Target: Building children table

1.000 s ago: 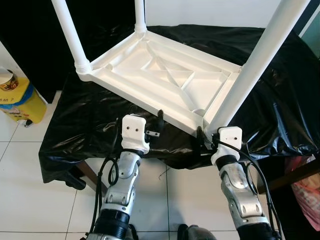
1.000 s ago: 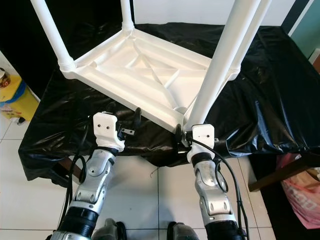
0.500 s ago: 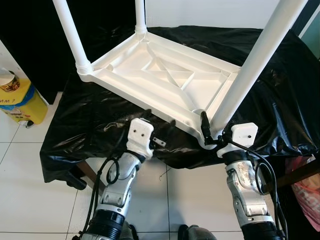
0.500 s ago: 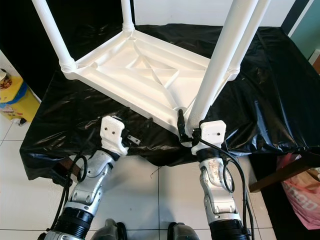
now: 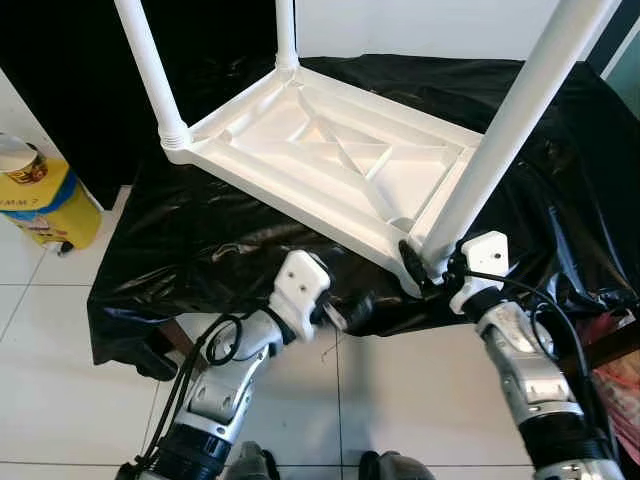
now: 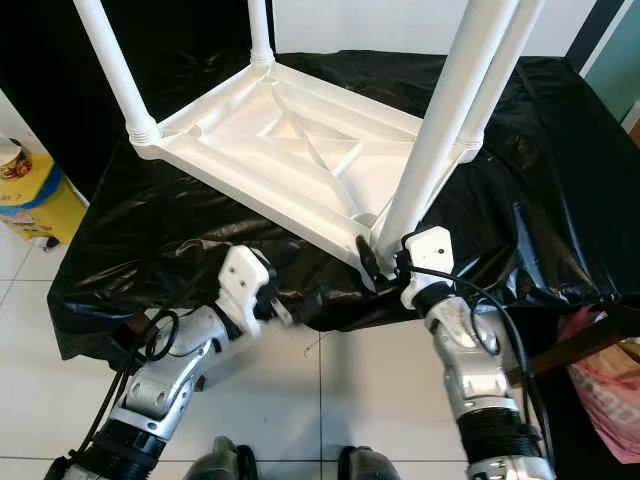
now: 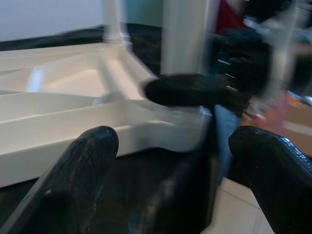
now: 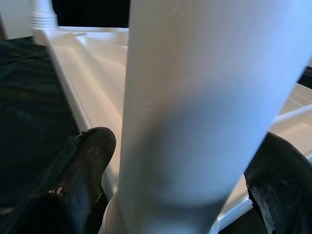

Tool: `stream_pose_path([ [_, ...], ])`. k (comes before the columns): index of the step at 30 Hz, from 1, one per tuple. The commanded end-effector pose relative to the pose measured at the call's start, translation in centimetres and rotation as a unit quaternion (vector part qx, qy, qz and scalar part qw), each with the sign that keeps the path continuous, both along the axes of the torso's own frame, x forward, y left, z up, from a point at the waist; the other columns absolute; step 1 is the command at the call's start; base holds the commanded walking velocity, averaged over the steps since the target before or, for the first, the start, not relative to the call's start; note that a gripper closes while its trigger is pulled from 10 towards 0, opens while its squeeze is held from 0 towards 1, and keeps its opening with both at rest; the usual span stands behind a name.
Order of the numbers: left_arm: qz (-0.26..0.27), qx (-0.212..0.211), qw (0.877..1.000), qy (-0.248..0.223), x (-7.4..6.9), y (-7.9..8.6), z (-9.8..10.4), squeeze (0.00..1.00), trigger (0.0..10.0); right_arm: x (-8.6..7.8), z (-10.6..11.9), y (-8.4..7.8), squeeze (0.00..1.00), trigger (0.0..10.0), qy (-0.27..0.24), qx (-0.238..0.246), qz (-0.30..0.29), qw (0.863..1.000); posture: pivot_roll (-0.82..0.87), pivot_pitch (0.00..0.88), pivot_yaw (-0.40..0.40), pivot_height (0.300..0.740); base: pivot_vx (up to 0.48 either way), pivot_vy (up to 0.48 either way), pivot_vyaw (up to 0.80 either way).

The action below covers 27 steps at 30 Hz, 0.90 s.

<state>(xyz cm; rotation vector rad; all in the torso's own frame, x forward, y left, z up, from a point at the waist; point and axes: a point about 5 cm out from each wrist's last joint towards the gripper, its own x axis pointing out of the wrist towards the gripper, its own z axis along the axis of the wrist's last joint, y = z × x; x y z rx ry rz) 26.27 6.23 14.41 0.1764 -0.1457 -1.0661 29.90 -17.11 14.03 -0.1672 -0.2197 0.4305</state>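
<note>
Fingers of right gripper [image 5: 422, 268] straddle the near leg [image 5: 505, 135] base, left gripper [image 5: 345, 310] splayed empty beside—upturned children's table [image 5: 330, 160] on black-draped table [image 5: 180, 230] looks light, stiff, slick—grip leg low.

Smooth white plastic table [image 5: 330, 160], glossy crinkled black sheet [image 5: 200, 240], shiny floor tiles [image 5: 60, 400]

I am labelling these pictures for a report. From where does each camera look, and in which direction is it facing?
Head stereo pair: looks forward and down at the upturned white table on a black cover; both silver arms show.
Left wrist: looks along the open left end effector toward the table's near edge.
Right wrist: looks along the right end effector, fingers either side of the near leg.
All views share that leg.
</note>
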Motion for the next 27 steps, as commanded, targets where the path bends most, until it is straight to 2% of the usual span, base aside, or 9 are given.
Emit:
stream_pose_path([
  [1,-0.037,0.015,0.999,0.007,-0.5,-0.3,-0.1,0.0,10.0,0.0,-0.4,-0.2,0.0,10.0,0.017,-0.006,0.025,1.0,0.0,0.101,-0.005,0.74,0.0,0.0,0.0],
  [9,-0.045,0.026,0.999,0.015,-0.4,-0.3,0.7,0.0,10.0,0.8,-0.4,-0.2,0.0,10.0,0.026,-0.038,0.072,0.996,-0.01,0.092,0.012,0.74,0.0,0.0,0.0],
  [11,-0.045,0.027,0.999,0.014,-0.3,-0.2,0.7,0.0,10.0,1.0,-0.4,-0.1,0.0,9.5,0.029,-0.036,0.075,0.996,-0.01,0.091,0.013,0.74,0.0,0.0,0.0],
  [12,-0.042,0.024,0.999,0.013,-0.1,-0.2,0.8,0.0,10.0,1.2,-0.4,-0.1,0.0,1.5,0.03,-0.037,0.077,0.996,-0.01,0.092,0.012,0.74,0.0,0.0,0.0],
  [13,-0.042,0.024,0.999,0.013,-0.1,-0.2,0.8,0.0,10.0,1.2,-0.4,-0.1,0.0,1.5,0.03,-0.037,0.077,0.996,-0.01,0.092,0.012,0.74,0.0,0.0,0.0],
  [14,-0.036,0.02,0.999,0.013,0.1,-0.3,1.0,0.0,10.0,1.4,-0.3,-0.1,0.0,0.0,0.03,-0.04,0.077,0.996,0.0,0.092,0.005,0.74,0.0,0.0,0.0],
  [22,-0.021,0.011,1.0,0.015,0.3,-0.3,1.2,0.0,10.0,1.4,-0.9,-0.4,0.0,0.0,0.048,-0.042,0.077,0.995,0.0,0.093,-0.017,0.74,0.0,0.0,0.0],
  [23,-0.015,0.009,1.0,0.015,0.3,-0.2,1.2,0.0,10.0,1.3,-1.1,-0.5,0.0,10.0,0.05,-0.037,0.07,0.996,0.0,0.094,-0.021,0.74,0.0,0.0,0.0],
  [27,0.002,0.007,1.0,0.013,0.4,-0.2,1.1,0.0,10.0,1.1,-1.5,-0.5,0.0,10.0,0.056,-0.022,0.044,0.997,0.0,0.097,-0.024,0.74,0.0,0.0,0.0],
])
